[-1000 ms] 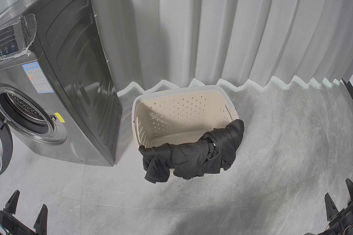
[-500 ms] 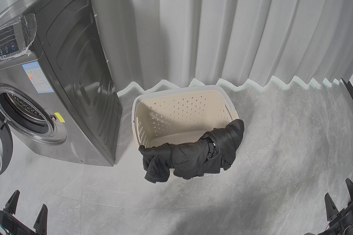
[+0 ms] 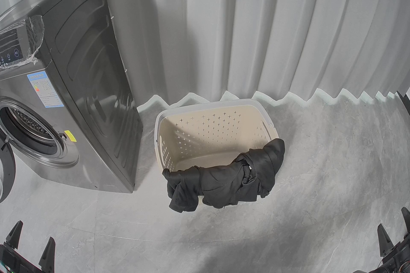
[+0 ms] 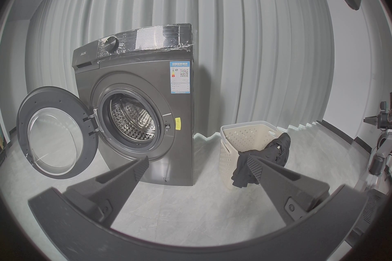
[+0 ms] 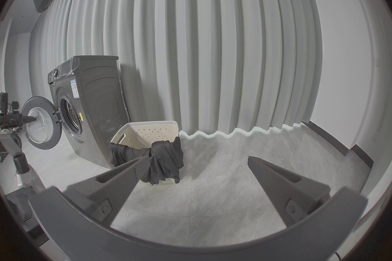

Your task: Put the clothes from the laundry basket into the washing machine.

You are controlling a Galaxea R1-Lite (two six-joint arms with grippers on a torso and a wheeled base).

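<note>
One dark bundle of clothes (image 3: 224,184), perhaps a single garment though the folds make it hard to tell, hangs over the near rim of the one laundry basket (image 3: 213,104). Just beside the basket, on the robot's left, stands one washing machine (image 3: 85,73), its round door (image 4: 53,131) swung open. The left gripper (image 4: 198,162) and the right gripper (image 5: 198,160) sit low, well apart from the basket, each with jaws spread and empty.
</note>
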